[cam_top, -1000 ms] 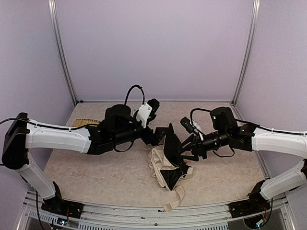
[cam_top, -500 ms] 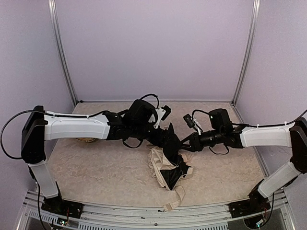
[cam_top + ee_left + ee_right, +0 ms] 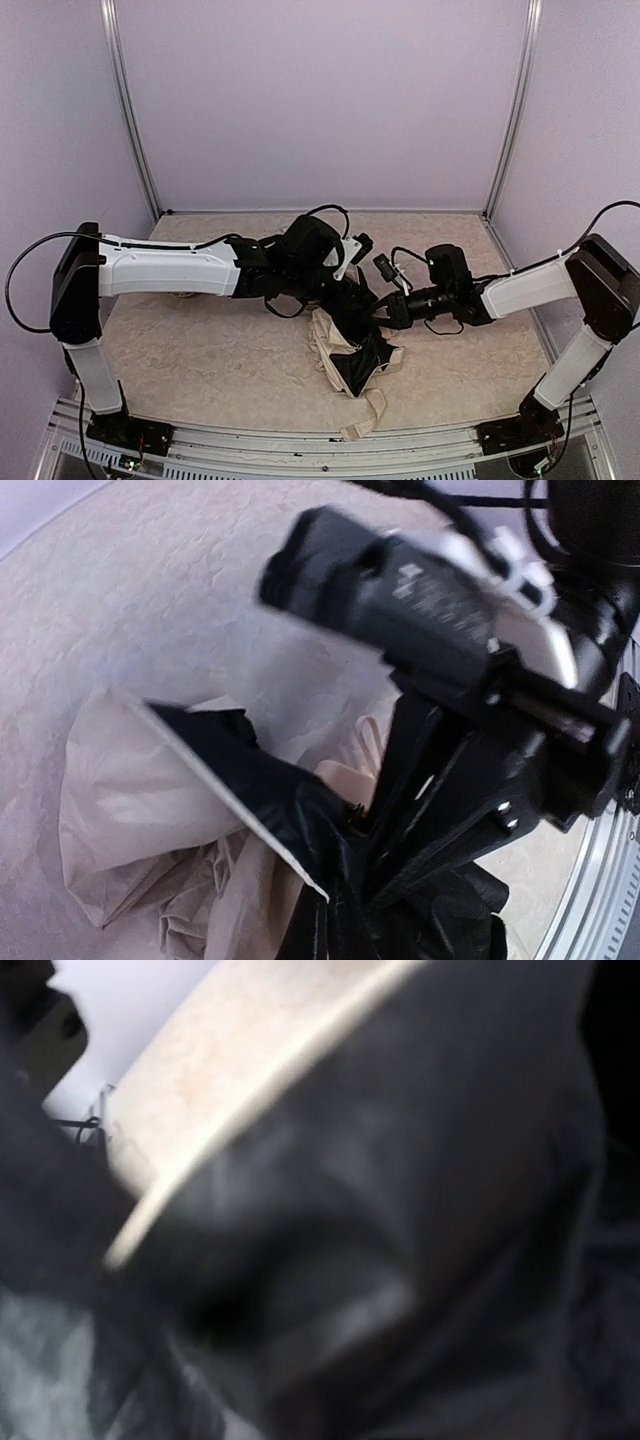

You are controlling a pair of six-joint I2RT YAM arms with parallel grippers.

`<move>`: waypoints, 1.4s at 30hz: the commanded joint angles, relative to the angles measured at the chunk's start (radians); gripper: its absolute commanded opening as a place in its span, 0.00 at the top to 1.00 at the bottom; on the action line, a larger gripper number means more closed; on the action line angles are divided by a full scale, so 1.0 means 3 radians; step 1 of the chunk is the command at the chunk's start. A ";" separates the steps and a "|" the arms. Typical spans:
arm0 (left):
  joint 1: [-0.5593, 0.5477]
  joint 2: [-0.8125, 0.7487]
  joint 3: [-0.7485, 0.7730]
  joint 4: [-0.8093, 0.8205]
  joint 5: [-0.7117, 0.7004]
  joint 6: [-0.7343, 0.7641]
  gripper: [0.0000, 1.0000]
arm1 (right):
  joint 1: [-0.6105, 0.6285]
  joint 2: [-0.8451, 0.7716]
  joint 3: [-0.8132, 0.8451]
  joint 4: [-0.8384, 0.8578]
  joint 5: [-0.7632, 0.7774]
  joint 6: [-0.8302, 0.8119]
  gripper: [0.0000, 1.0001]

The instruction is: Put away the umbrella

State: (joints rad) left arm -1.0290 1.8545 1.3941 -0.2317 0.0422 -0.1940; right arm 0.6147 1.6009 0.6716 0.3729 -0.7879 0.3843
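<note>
Now, umbrella [image 3: 340, 345]: crumpled on the table [image 3: 200, 350], at the middle, nearer its near edge, black lining showing.
Left gripper [image 3: 362, 298]: fully closed, tips at the black lining; hold unclear.
Right gripper [image 3: 384, 313]: at the same lining; opening I cannot tell.

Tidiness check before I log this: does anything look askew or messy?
Yes: the umbrella lies crumpled on the table, its cream fabric bunched with the black lining turned outward. Its strap trails loose toward the near edge.
</note>
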 commanded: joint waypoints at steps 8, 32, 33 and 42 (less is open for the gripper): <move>-0.0528 0.0045 0.0619 0.0063 -0.0442 0.0788 1.00 | 0.0156 0.0696 0.0389 0.1774 -0.0171 0.0942 1.00; -0.0480 0.0024 0.0221 0.0193 -0.0648 0.0960 1.00 | -0.0211 -0.0193 -0.0175 0.0288 0.0594 0.0731 0.63; -0.0487 0.0036 0.0214 0.0202 -0.0620 0.0996 1.00 | -0.0236 -0.0333 -0.0156 0.0015 0.0700 0.0645 0.62; -0.0653 0.0278 0.0085 0.0208 0.0072 0.1418 1.00 | -0.0470 -0.1139 0.0342 -0.1247 0.1186 -0.0373 0.57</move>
State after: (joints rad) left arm -1.1877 1.8904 1.4494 -0.1799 -0.0803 0.1398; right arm 0.4881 1.3109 0.6750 0.1860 -0.4736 0.4747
